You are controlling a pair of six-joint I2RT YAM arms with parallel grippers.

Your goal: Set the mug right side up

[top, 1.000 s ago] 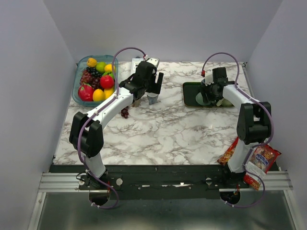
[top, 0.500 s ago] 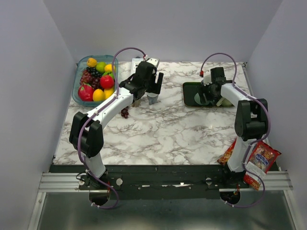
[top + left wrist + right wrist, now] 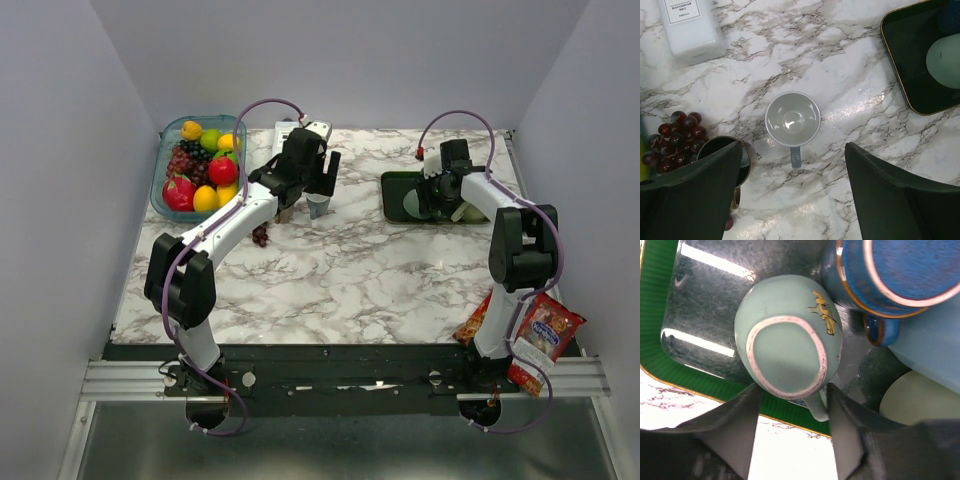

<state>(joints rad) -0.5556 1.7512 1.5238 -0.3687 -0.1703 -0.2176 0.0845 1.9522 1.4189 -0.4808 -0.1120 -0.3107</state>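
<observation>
Right gripper (image 3: 792,390) straddling upside-down pale green mug (image 3: 785,335), can't tell if pinching yet; blue mug (image 3: 880,270) crowding it, risking knock or slip.

Surface (image 3: 340,270): white marble with grey-black veining.
Tray (image 3: 655,315), 2 o'clock: dark green, ribbed, thin gold edge.
Mint mug (image 3: 785,347) in the tray: pale sea-green, pinkish foot ring, small yellow mark on its side.
Blue mug (image 3: 900,270): deep mottled blue, tan-orange rim.
Grey mug (image 3: 792,120), 12 o'clock: pale grey-white inside, blue-grey handle.
Grapes (image 3: 677,132): dark purple-red.
Bottle (image 3: 690,25): white with a printed label.
Fruit tub (image 3: 157,175), 10 o'clock: clear teal.
Fruit (image 3: 222,170): red, yellow, green.
Snack packets (image 3: 545,335), 4 o'clock: red.
</observation>
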